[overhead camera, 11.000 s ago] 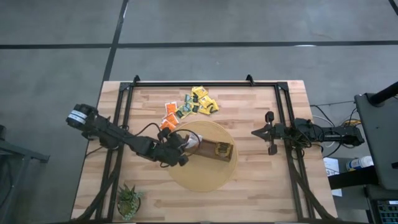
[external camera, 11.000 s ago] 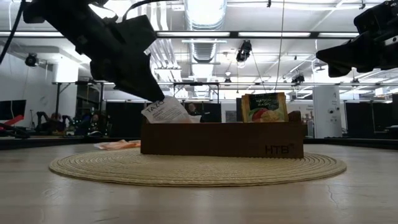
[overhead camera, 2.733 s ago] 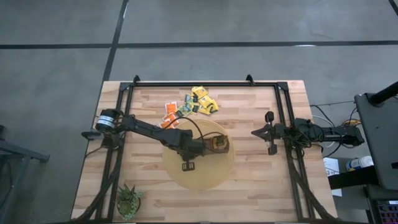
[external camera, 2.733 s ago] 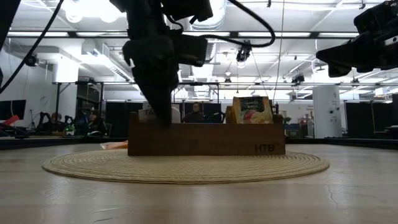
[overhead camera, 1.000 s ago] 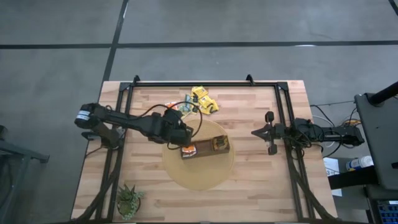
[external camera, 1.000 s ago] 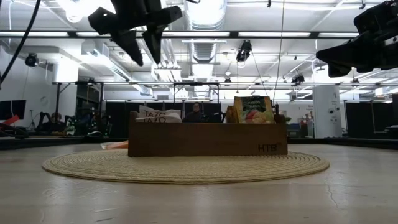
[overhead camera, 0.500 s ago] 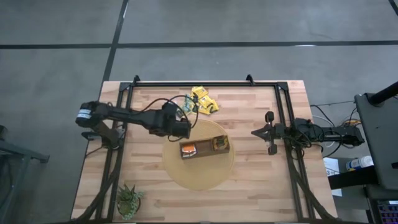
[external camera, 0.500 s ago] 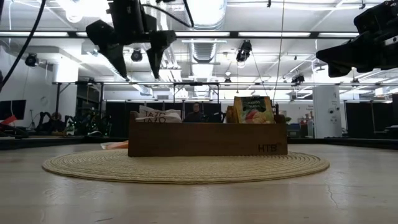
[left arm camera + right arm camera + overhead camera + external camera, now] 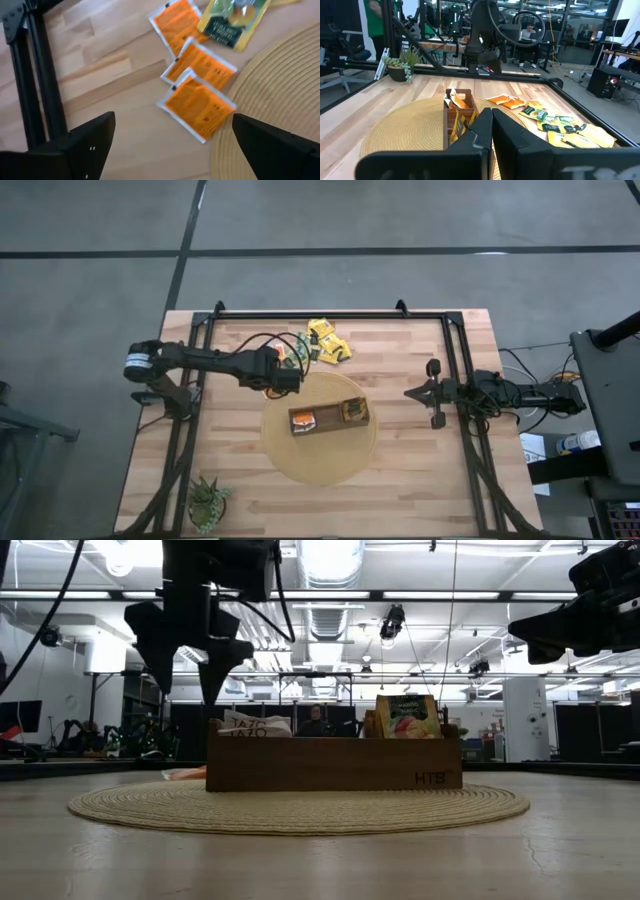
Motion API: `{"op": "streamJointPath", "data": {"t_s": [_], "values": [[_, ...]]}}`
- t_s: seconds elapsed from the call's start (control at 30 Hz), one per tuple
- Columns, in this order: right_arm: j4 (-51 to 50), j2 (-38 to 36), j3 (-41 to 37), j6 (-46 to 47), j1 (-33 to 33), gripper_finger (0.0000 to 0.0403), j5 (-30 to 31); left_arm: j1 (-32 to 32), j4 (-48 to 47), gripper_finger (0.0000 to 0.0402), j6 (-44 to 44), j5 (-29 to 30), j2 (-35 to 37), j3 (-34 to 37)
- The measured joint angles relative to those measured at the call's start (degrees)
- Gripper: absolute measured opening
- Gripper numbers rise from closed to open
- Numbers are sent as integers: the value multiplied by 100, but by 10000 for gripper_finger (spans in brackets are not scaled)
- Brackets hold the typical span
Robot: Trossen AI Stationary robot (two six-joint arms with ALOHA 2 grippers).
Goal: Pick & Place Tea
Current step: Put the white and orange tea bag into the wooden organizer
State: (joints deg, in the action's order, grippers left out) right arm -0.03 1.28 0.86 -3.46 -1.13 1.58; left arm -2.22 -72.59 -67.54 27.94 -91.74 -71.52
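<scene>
Three orange tea sachets (image 9: 197, 102) lie flat on the wood beside the round woven mat (image 9: 280, 95), with a green one (image 9: 232, 15) just beyond them. My left gripper (image 9: 173, 122) hangs open above them, tipped steeply down and touching nothing; in the low view my left gripper (image 9: 188, 695) is well clear of the table. More yellow and green sachets (image 9: 328, 340) lie near the far edge. The brown box (image 9: 328, 416) sits on the mat with sachets (image 9: 405, 715) standing in it. My right gripper (image 9: 432, 393) waits shut at the table's right.
A black frame rail (image 9: 35, 85) runs along the table's left side close to my left gripper. A small potted plant (image 9: 208, 502) stands at the near left corner. Bare wood lies between the mat (image 9: 320, 460) and the right arm.
My left gripper has gone from above the box's left end toward the table's far left, over the orange sachets. It has tipped more steeply downward. The box and its sachets have shifted a little.
</scene>
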Motion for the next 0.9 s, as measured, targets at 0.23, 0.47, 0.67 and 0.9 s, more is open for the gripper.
{"op": "streamJointPath", "data": {"t_s": [0.23,0.47,0.67,0.9], "values": [[0,0,0,0,0,8,0,-57,308,394,739,-561,-2,172],[0,0,0,0,0,8,2,-406,918,394,1425,-894,-4,630],[0,0,0,0,0,8,2,-868,1519,394,1975,-1651,-4,1156],[0,2,0,2,2,9,2,-1116,2016,394,2519,-1987,-6,1482]]}}
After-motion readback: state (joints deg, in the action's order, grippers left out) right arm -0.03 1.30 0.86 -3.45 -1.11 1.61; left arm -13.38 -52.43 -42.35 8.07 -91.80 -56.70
